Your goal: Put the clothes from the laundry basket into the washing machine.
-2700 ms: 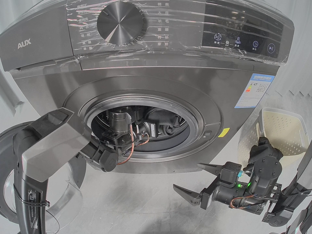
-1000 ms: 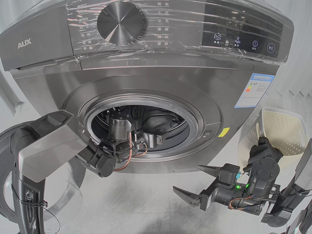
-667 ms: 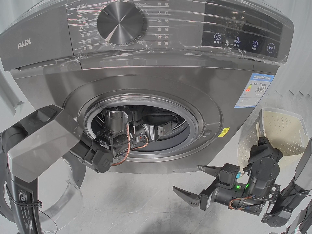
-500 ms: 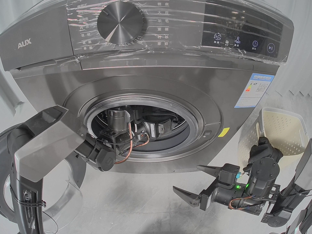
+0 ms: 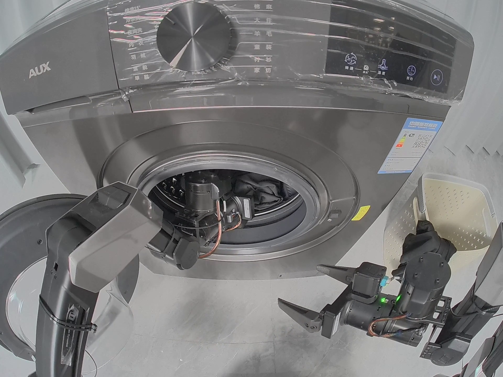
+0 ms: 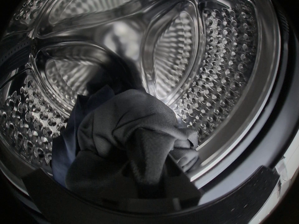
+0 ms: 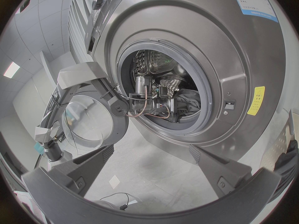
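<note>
Nearest, the right gripper (image 5: 299, 285) hangs spread and empty over the floor. A dark piece (image 5: 422, 239) drapes the laundry basket (image 5: 461, 205) rim, seemingly left to load. Farther in, dark clothes (image 6: 130, 134) lie in the washing machine (image 5: 251, 126) drum at the left gripper (image 5: 247, 205); I cannot tell its grip.

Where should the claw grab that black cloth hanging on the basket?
Probably the bunched hump of the black cloth where it drapes over the laundry basket's rim. Come from above with the open right claw: the hump sticks up there, while its lower part hides behind the arm.
</note>
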Tool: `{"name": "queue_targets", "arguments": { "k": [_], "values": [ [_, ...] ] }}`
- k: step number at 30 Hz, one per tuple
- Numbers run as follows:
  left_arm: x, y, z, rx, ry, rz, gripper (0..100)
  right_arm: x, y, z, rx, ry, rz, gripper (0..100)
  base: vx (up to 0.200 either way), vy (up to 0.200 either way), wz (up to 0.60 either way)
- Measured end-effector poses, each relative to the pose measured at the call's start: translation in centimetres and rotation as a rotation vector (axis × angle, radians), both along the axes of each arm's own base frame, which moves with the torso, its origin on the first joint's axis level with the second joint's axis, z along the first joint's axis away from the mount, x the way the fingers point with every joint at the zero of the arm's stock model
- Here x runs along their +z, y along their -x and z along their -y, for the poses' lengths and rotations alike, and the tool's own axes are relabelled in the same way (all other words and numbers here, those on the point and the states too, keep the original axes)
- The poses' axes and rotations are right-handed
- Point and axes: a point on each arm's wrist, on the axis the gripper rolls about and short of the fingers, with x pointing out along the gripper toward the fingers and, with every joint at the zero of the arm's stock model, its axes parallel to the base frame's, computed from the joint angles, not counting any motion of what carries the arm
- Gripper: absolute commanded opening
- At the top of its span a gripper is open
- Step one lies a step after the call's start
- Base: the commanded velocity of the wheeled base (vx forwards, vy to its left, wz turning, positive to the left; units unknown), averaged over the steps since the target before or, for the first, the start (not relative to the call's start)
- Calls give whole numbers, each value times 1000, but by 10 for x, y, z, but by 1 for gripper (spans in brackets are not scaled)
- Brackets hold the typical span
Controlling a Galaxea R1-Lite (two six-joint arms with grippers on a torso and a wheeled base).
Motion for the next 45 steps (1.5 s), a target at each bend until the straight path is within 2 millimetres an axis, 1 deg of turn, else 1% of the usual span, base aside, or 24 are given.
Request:
{"name": "queue_targets", "arguments": {
  "k": [6, 10, 13, 16, 18, 19, 25, 32, 36, 40, 45],
  "values": [
    [13, -23, 0, 86, 45, 93, 0, 0, 0, 0, 0, -2, 1, 100, 0, 0, 0],
    [28, -41, 0, 147, 105, 184, 0, 0, 0, -1, 0, -2, 1, 100, 0, 0, 0],
    [37, -51, 1, 178, 150, 242, 0, 0, 0, -1, 0, -3, 0, 100, 0, 0, 0],
    [37, -58, 1, 201, 176, 272, 0, 0, 0, -1, 3, -5, -1, 100, 0, 0, 0],
    [33, -62, 1, 209, 183, 279, 0, 0, 1, -2, 6, -6, -2, 100, 0, 0, 0],
    [30, -63, 2, 210, 183, 278, 100, 0, 1, -2, 6, -6, -2, 100, 0, 0, 0],
    [14, -64, 1, 214, 164, 240, 100, 0, 1, -2, 10, -7, -3, 100, 0, 0, 0],
    [-1, -54, 1, 204, 144, 157, 100, 0, 1, -2, 10, -7, -3, 100, 0, 0, 0],
    [2, -48, 1, 197, 140, 142, 100, 0, 1, -2, 9, -7, -3, 100, 0, 0, 0],
    [10, -41, 1, 191, 140, 140, 100, 0, 1, -2, 10, -6, -4, 100, 0, 0, 0],
    [16, -23, 5, 164, 124, 115, 100, 0, 2, -2, 8, -5, -5, 100, 0, 0, 0]
  ]
}}
